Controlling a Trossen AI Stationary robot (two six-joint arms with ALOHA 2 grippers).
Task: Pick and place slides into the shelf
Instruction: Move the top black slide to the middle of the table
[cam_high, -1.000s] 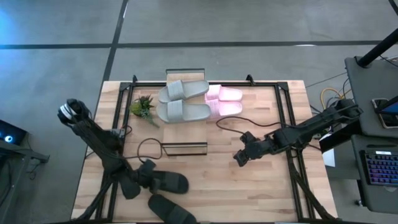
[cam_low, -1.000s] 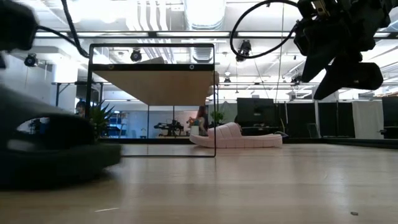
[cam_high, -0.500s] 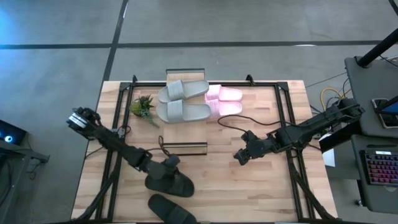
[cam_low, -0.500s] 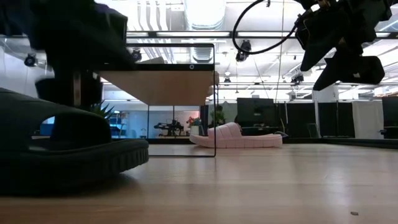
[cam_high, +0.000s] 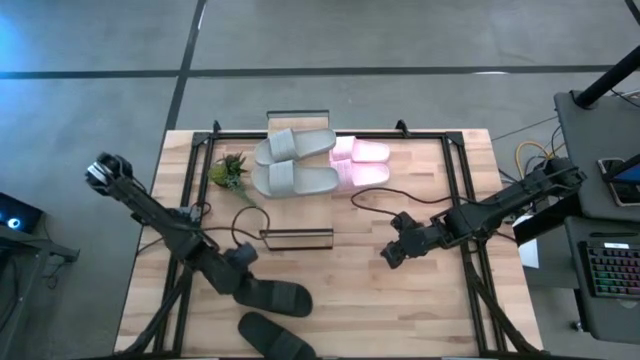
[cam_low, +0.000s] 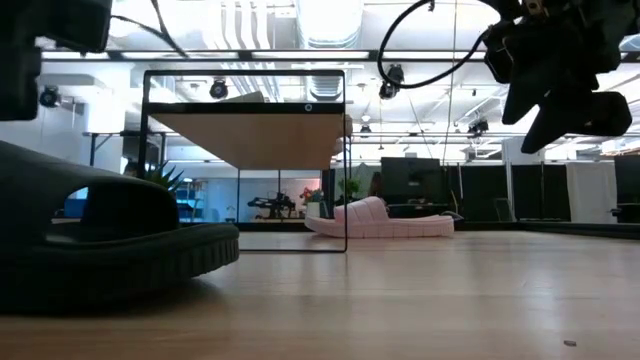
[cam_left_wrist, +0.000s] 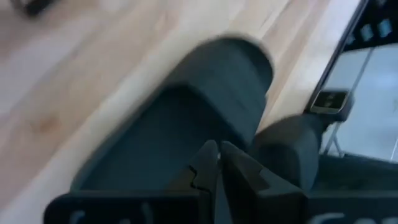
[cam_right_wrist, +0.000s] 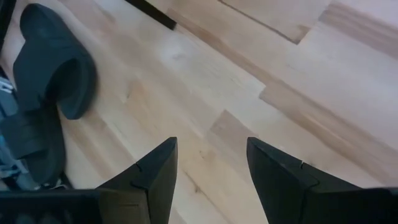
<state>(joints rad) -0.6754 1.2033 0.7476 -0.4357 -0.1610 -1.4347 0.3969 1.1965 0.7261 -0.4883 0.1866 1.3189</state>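
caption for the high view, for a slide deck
Left gripper, fingers shut, at a black slide; right gripper open over bare table; grey slides on shelf.

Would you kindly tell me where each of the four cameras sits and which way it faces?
High view: above the table, looking straight down; both arms show.
Low view: at tabletop height, looking across to the shelf; the right gripper hangs above.
Left wrist view: on the left arm, facing a black slide; the left gripper shows shut.
Right wrist view: facing the tabletop; open fingers.
Shared: all show the black slide.
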